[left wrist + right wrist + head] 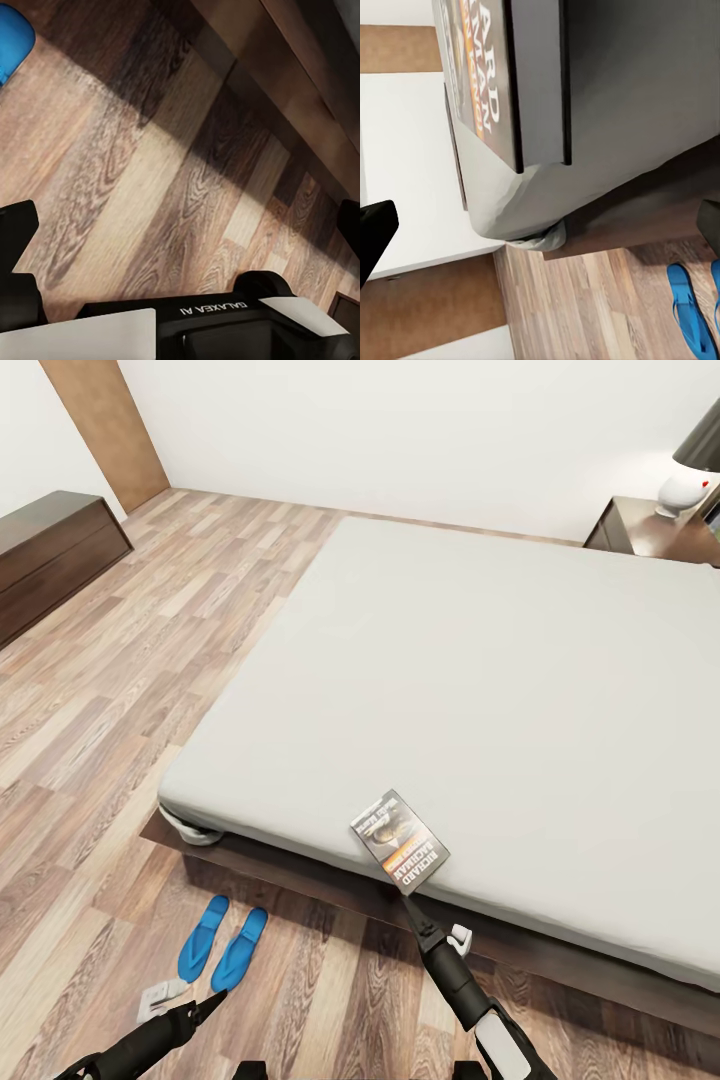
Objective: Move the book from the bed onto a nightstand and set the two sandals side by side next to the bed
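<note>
The book (pixel 400 838), dark-covered with an orange band, lies flat at the front edge of the bed's pale mattress (pixel 480 660). My right gripper (pixel 435 920) is open just below and in front of it, with nothing between its fingers. The right wrist view looks along the mattress edge at the book (pixel 480 75). The two blue sandals (pixel 203 937) (pixel 240 948) lie side by side on the floor beside the bed's front corner. My left gripper (pixel 187 997) hangs open just short of them, over bare planks. One sandal (pixel 11 37) shows in the left wrist view.
A nightstand (pixel 650 525) with a white lamp (pixel 690 480) stands at the bed's far right corner. A long low dark cabinet (pixel 50 550) lines the left wall beside a brown wood panel (pixel 105 430). Wood-plank floor (pixel 150 660) stretches left of the bed.
</note>
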Tool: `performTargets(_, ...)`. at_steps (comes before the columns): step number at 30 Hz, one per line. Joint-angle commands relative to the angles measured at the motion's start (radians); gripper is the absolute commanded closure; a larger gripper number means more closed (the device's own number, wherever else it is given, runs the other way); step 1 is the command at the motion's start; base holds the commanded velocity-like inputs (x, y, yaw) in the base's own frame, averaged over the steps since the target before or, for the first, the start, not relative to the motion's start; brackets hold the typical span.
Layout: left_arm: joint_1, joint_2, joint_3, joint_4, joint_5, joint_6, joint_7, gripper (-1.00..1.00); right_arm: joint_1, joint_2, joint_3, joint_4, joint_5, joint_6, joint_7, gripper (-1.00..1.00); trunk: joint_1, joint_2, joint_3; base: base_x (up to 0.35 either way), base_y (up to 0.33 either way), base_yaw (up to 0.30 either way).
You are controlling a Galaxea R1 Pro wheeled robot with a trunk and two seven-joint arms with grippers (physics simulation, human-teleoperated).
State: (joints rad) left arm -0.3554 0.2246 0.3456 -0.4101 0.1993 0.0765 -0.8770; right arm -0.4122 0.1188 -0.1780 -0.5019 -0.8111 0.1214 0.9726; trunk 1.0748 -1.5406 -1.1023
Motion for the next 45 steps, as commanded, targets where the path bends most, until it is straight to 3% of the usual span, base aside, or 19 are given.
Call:
performTargets(1,0.0,0.0,0.003,0.001,0.005,0.008,-0.005,-1.0,0.0,0.001,-0.005,0.0,-0.003,0.01,0.004,-1.0,0.0,0.0,0.0,0.0,0.0,0.0)
performTargets(45,0.0,-0.001,0.003,0.001,0.005,0.008,-0.002,-1.0,0.0,0.001,-0.005,0.0,-0.004,0.01,0.005,-1.0,0.0,0.0,0.0,0.025,-0.004,0.0)
